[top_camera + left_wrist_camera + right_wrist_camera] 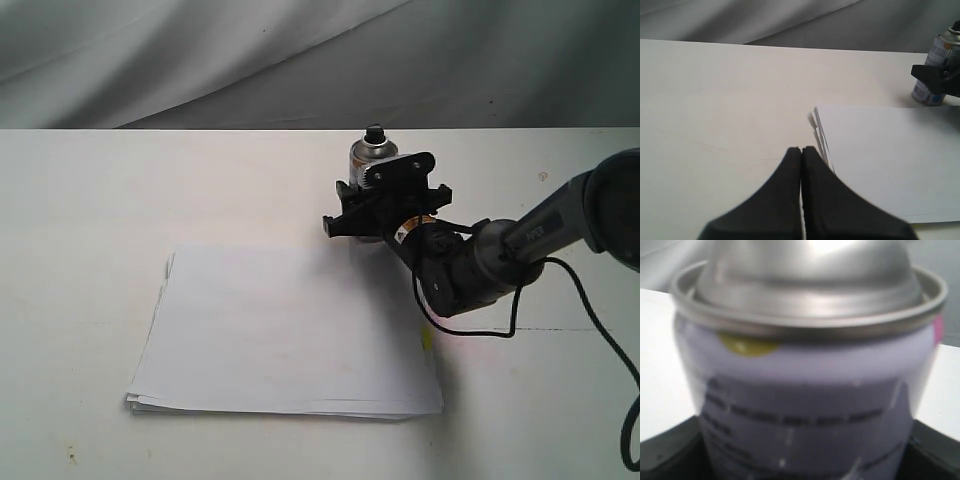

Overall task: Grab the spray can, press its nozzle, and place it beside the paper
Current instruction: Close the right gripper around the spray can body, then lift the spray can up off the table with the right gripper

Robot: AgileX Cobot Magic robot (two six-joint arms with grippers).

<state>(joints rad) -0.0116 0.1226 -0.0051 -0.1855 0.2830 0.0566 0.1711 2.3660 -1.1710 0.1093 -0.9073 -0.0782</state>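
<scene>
The spray can (372, 158) stands upright on the table just behind the paper's (290, 330) far right corner, its black nozzle (375, 132) on top. My right gripper (368, 200) reaches in from the right, its fingers against both sides of the can body. Up close, the right wrist view is filled by the can (810, 390), with black fingers (670, 450) hugging its lower sides. In the left wrist view my left gripper (801, 150) is shut and empty, low over the table beside the paper's (890, 155) edge. Far off stands the can (940, 54).
A yellow tab (427, 340) sticks out at the paper's right edge. The right arm's black cable (600, 330) loops over the table to the right. Grey cloth (200, 50) hangs behind the white table (80, 200).
</scene>
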